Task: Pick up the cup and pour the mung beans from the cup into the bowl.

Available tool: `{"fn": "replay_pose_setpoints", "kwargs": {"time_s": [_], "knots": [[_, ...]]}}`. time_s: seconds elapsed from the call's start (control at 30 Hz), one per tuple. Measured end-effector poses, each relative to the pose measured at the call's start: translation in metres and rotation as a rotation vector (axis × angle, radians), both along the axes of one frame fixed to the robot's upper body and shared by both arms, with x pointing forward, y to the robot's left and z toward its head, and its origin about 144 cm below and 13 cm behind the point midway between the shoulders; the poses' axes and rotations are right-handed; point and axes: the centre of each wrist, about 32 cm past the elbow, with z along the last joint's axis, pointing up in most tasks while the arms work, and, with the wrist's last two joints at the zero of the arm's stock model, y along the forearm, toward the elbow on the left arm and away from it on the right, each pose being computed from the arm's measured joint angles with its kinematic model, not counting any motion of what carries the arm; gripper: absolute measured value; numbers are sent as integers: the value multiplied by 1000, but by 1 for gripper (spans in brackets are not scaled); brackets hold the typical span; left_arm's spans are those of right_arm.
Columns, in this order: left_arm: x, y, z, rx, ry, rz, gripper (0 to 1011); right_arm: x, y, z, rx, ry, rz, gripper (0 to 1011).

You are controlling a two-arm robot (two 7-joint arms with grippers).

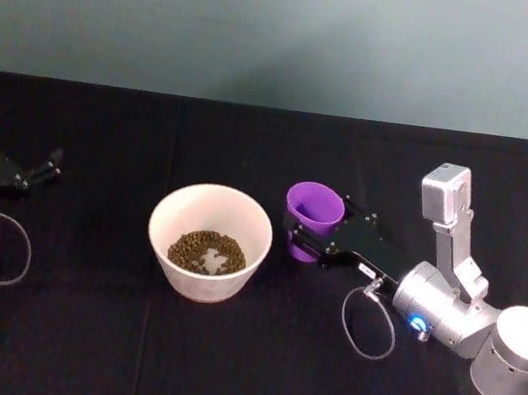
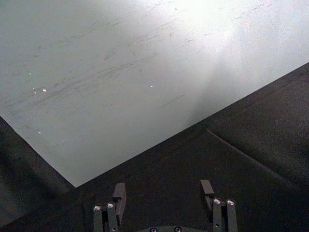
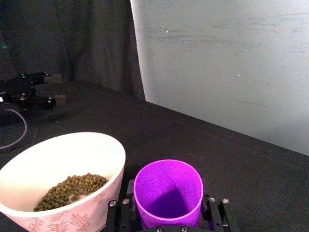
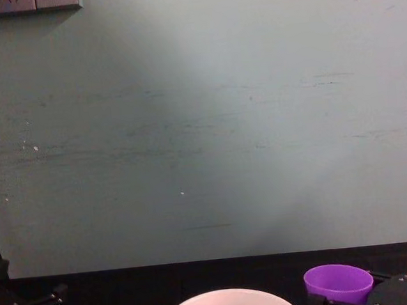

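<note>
Currently the cup [image 1: 314, 210] stands close to upright on the black table [image 1: 214, 372], just right of the bowl [image 1: 208, 240], its long axis near vertical and its open mouth facing up; in the head view it seems to lean slightly. The right gripper [image 1: 301, 236] has a finger on each side of the cup's lower body, opening around it, with the arm reaching in from the right.

The right wrist view looks down into the cup [image 3: 168, 193] and shows its purple inside with no beans to be seen, which the chest view cannot show, since that one catches just the cup's rim and upper wall [image 4: 338, 283] from the side. The mung beans [image 1: 207, 252] lie in a small heap at the bottom of the bowl, seen in the head view and again in the right wrist view [image 3: 72, 189]. That wrist view also brings out a faint leafy pattern on the bowl's outer wall [image 3: 58, 220]; no writing can be read on it.

The left gripper [image 1: 46, 168] rests at the far left edge of the table, well apart from the bowl. Its own wrist view shows the fingers [image 2: 119, 195] spread apart with nothing but bare cloth between them.
</note>
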Motion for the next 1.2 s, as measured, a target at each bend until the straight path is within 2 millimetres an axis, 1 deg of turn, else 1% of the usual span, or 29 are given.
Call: {"fn": "replay_pose_setpoints", "kwargs": {"time_s": [0.03,0.1,0.2,0.23,0.27,0.3,0.33,0.37,0.5,0.9,1.07,1.2], "knots": [[0,0,0,0,0,0,1000,0,0,0,0,0,0,733],[0,0,0,0,0,0,1000,0,0,0,0,0,-1,776],[0,0,0,0,0,0,1000,0,0,0,0,1,-1,870],[0,0,0,0,0,0,1000,0,0,0,0,1,-1,882],[0,0,0,0,0,0,1000,0,0,0,0,1,-1,924],[0,0,0,0,0,0,1000,0,0,0,0,2,-1,939],[0,0,0,0,0,0,1000,0,0,0,0,2,-2,984],[0,0,0,0,0,0,1000,0,0,0,0,2,-2,993],[0,0,0,0,0,0,1000,0,-1,0,0,2,-2,1004],[0,0,0,0,0,0,1000,-21,6,17,42,-149,-98,1004],[0,0,0,0,0,0,1000,-29,7,25,65,-180,-173,1004],[0,0,0,0,0,0,1000,-32,6,26,72,-174,-296,1004]]}}
